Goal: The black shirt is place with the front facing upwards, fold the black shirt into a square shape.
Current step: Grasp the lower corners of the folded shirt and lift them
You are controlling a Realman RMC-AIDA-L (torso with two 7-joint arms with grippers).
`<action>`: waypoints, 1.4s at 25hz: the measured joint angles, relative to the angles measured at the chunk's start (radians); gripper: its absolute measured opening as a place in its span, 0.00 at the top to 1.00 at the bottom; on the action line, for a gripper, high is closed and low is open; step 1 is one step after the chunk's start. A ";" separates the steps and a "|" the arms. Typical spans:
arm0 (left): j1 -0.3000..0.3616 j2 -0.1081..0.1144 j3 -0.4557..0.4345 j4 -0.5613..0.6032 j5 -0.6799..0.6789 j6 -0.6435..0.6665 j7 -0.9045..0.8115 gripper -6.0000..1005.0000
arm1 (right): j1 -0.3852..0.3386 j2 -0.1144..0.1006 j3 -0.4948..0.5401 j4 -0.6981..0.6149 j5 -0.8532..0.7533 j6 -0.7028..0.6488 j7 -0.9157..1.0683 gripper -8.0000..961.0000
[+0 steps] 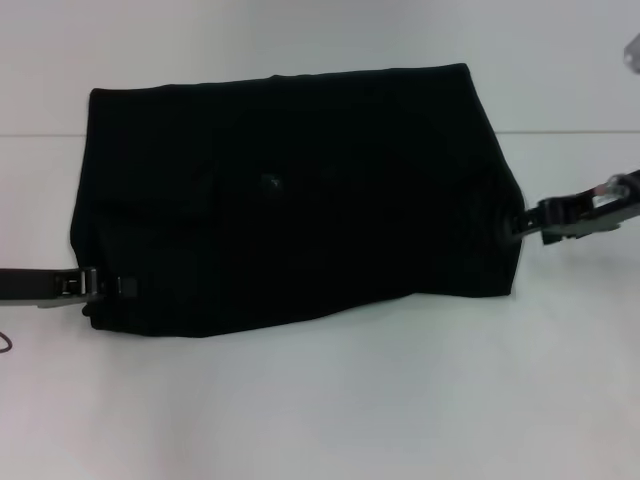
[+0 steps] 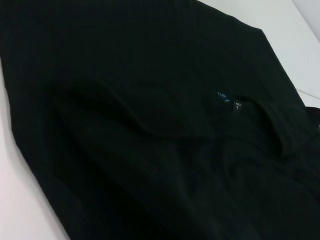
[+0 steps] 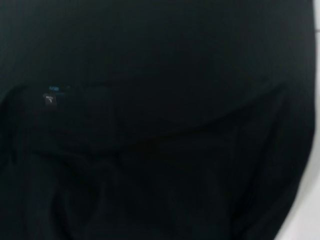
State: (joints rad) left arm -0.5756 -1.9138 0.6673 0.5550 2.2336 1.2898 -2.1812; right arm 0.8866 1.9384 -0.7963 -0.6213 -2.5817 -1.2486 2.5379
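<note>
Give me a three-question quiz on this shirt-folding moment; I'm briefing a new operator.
1. True or false: the black shirt lies spread out flat with both sleeves showing.
2. Which gripper is at the shirt's near corner: A) left gripper B) right gripper C) neither?
3. Fill in: the small blue neck label shows in both ____ views.

Key: 1. False: it is already folded into a rough rectangle on the white table. 2. A; the right one is at the opposite side edge. 3. wrist.
</note>
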 joint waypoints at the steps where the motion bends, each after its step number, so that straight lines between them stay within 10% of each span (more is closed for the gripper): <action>1: 0.000 0.000 0.000 -0.001 0.000 0.000 0.001 0.95 | 0.003 0.007 -0.009 0.013 -0.001 0.017 -0.001 0.14; 20: 0.002 0.001 -0.005 -0.003 -0.001 0.007 0.003 0.94 | 0.010 0.087 -0.032 0.086 0.005 0.170 -0.031 0.15; 35: -0.002 0.001 -0.006 -0.003 -0.002 0.008 0.006 0.92 | 0.006 0.088 -0.032 0.083 -0.001 0.176 -0.035 0.63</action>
State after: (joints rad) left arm -0.5778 -1.9128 0.6612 0.5522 2.2315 1.2978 -2.1750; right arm 0.8925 2.0264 -0.8284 -0.5383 -2.5826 -1.0722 2.5030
